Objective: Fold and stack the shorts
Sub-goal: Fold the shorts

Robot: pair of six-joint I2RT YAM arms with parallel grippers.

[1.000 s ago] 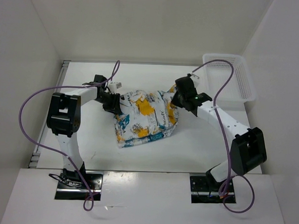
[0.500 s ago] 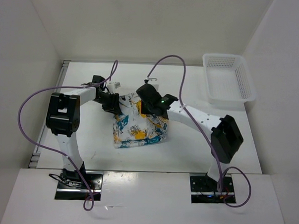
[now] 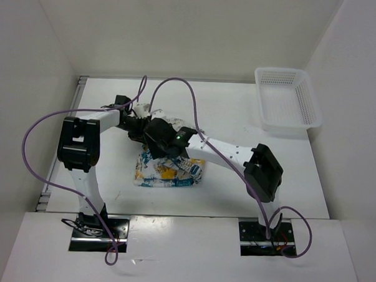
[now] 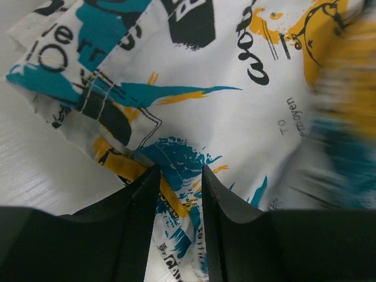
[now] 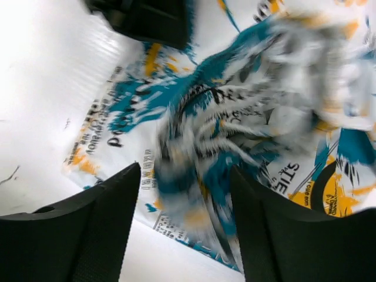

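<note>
Swinging leftward across the white bench [image 3: 239, 112] since a second ago, the right arm now reaches over the soft white shorts printed with teal, orange-yellow and black graphics and lettering [image 3: 169, 172], which lie folded narrower than before, left of the bench's middle. Its right hand [image 3: 156, 144] sits over the garment's far-left edge, just beside the left hand [image 3: 140, 128], which has stayed where it was. Seen from the left wrist, that hand's two black fingers [image 4: 138, 229] stand almost together, a ridge of printed fabric lying loose beneath the slim gap between them while the rest of the cloth spreads out beyond onto the bench. From the right wrist, the black fingers [image 5: 103, 226] stand partly apart with a motion-blurred bunch of the same fabric between them; whether they actually grip it cannot be told. Flat printed cloth lies on the bench beneath that bunch. At the far right corner, well apart from the shorts, sits a white plastic mesh basket [image 3: 287, 125]. A purple cable [image 3: 178, 84] arches above the right arm.
</note>
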